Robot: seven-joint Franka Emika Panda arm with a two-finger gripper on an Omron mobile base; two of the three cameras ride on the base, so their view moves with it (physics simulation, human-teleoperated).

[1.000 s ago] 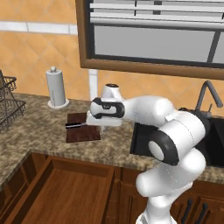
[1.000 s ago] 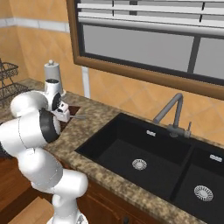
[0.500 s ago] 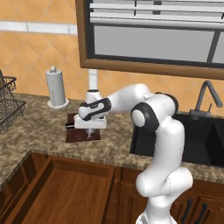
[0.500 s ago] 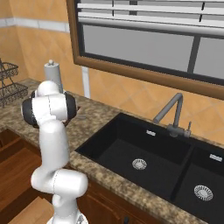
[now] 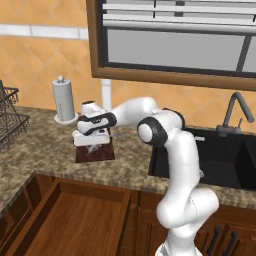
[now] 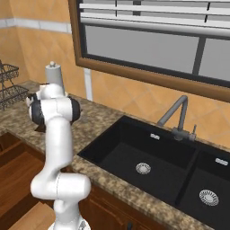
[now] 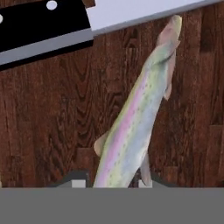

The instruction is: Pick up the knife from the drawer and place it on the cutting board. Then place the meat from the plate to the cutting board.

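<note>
Between the two dark tips of the hand (image 7: 109, 183), standing a little apart, lies a rainbow-coloured fish (image 7: 133, 118), flat on the cutting board (image 7: 43, 113) beside the knife (image 7: 48, 26). Best to spread wider, then rise straight, so as not to drag the fish off.

Fish and knife on the board
The fish (image 7: 135, 118) lies on the cutting board (image 7: 52, 118) beside the knife (image 7: 65, 26); paper towel roll (image 5: 63, 100) behind.

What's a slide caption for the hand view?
Fish lying on the cutting board beside the knife, the pincer straddling its tail end.
</note>
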